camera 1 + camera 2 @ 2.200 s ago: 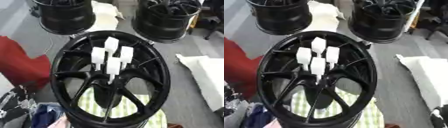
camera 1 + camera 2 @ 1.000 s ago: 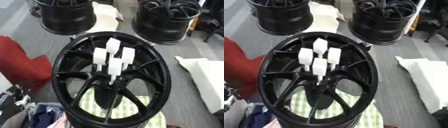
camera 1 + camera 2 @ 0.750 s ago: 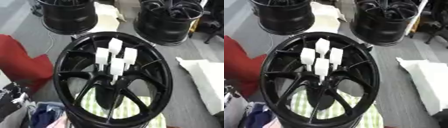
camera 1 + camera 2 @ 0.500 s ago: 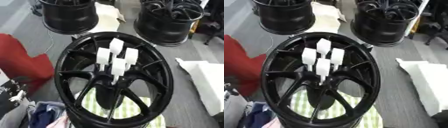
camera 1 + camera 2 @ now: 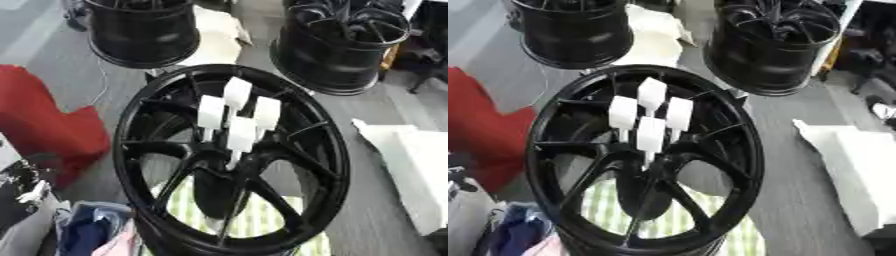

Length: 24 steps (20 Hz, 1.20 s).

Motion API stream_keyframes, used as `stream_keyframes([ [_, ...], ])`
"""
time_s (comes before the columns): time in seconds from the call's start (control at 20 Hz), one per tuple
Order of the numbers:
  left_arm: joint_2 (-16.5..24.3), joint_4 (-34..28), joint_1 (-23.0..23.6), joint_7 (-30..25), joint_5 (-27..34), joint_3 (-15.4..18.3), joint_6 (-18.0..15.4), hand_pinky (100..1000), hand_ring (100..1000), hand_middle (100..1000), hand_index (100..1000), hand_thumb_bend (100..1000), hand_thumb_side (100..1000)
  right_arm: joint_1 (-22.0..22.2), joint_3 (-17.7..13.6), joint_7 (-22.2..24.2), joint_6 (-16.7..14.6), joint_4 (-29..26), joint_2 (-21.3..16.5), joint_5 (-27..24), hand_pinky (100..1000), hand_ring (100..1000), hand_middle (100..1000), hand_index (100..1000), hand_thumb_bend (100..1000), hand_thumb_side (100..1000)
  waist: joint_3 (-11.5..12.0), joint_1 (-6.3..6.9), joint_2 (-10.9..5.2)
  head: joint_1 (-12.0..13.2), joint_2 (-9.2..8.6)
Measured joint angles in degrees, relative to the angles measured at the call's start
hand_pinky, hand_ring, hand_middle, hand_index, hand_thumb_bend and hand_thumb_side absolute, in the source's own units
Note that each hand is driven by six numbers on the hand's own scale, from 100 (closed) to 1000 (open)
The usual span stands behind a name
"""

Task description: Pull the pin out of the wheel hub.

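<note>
Black and glossy, a big wheel (image 5: 232, 160) with thin spokes fills the middle of both views and lies a little tilted. At its hub (image 5: 229, 159) stand 4 white pins (image 5: 237, 114). They are block-shaped at the top and narrow at the bottom, and they stand upright and close together, all seated in the centre of the wheel. The nearest pin (image 5: 241, 135) is in front, 2 stand side by side behind it, and 1 stands at the back.

Under the wheel lies a cloth with green and white stripes (image 5: 671, 217); it shows between the lower spokes. On the floor behind stand 2 more black wheels, 1 at the upper left (image 5: 143, 31) and 1 at the upper right (image 5: 343, 44), well apart from the main wheel. A red object (image 5: 42, 120) is at the left, and a white sheet (image 5: 409, 170) lies at the right. Blue and pink fabric (image 5: 92, 235) is at the lower left corner.

No writing or brand mark can be read on any thing. I cannot make out either robot hand in the views, so I cannot tell the state of the fingers.
</note>
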Motion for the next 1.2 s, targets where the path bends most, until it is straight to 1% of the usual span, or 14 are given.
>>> stream_keyframes([
  [0.05,0.01,0.0,0.03,-0.09,0.0,-0.02,0.04,619,716,713,836,100,291,-1.9,0.97,2.26,0.22,-0.01,-0.06,-0.27,306,586,891,908,465,208,0.14,-0.07,-0.08,-0.18,0.01],
  [0.1,0.02,0.0,0.07,-0.18,-0.01,-0.13,0.02,619,716,713,837,100,290,-3.68,1.91,4.34,0.51,-0.02,-0.08,-0.36,343,597,894,916,465,210,0.27,-0.19,-0.1,-0.32,0.03],
  [0.15,0.02,0.0,0.09,-0.28,-0.02,-0.27,-0.01,619,716,713,837,100,290,-5.45,2.88,6.33,0.83,-0.02,-0.08,-0.37,349,598,894,917,466,209,0.37,-0.27,-0.11,-0.49,0.05],
  [0.2,0.03,0.0,0.13,-0.39,-0.05,-0.32,-0.02,619,716,713,837,100,290,-7.25,3.84,8.23,1.27,-0.03,-0.06,-0.34,377,605,896,920,466,210,0.46,-0.3,-0.11,-0.69,0.06],
  [0.35,0.03,0.0,0.15,-0.62,-0.16,-0.46,0.0,619,716,719,837,100,289,-12.0,6.45,13.32,2.95,-0.03,0.91,0.37,387,606,897,919,473,211,0.95,-0.28,-0.11,-1.37,0.07],
  [0.5,0.03,0.02,0.15,-0.81,-0.17,-0.68,-0.15,619,715,720,838,100,287,-15.81,8.44,17.15,4.92,-0.04,2.52,1.8,406,615,899,918,481,216,1.44,-0.28,-0.11,-2.14,0.07],
  [0.65,0.03,0.05,0.14,-0.91,-0.18,-0.73,-0.22,619,715,720,838,100,286,-19.04,9.96,19.83,6.77,-0.02,4.39,3.5,417,622,904,917,491,217,1.89,-0.28,-0.11,-2.79,0.07],
  [0.7,0.03,0.06,0.13,-0.96,-0.19,-0.8,-0.25,619,715,720,838,100,286,-20.08,10.44,20.52,7.13,0.05,5.03,4.04,423,624,904,917,508,228,1.97,-0.29,-0.11,-3.0,0.07],
  [0.75,0.03,0.06,0.08,-1.04,-0.19,-0.95,-0.28,619,715,720,838,100,285,-21.06,10.89,21.18,7.33,0.31,5.65,4.55,427,625,904,916,492,214,2.14,-0.29,-0.11,-3.21,0.07],
  [1.05,0.03,0.1,-0.14,-1.43,-0.22,-1.23,-0.31,618,714,719,838,100,283,-25.62,13.84,24.7,6.71,2.7,9.59,7.4,508,665,918,919,478,217,3.25,-0.29,-0.09,-4.21,0.06],
  [1.1,0.03,0.1,-0.16,-1.48,-0.23,-1.34,-0.31,618,714,719,838,100,283,-26.17,14.35,25.26,6.49,3.08,10.24,7.82,533,685,925,920,480,213,3.48,-0.29,-0.09,-4.31,0.06],
  [1.2,0.01,0.1,-0.2,-1.55,-0.24,-1.38,-0.33,618,714,718,838,100,282,-27.01,15.23,26.29,6.09,3.71,11.47,8.5,555,712,932,918,482,209,3.86,-0.29,-0.09,-4.62,0.05],
])
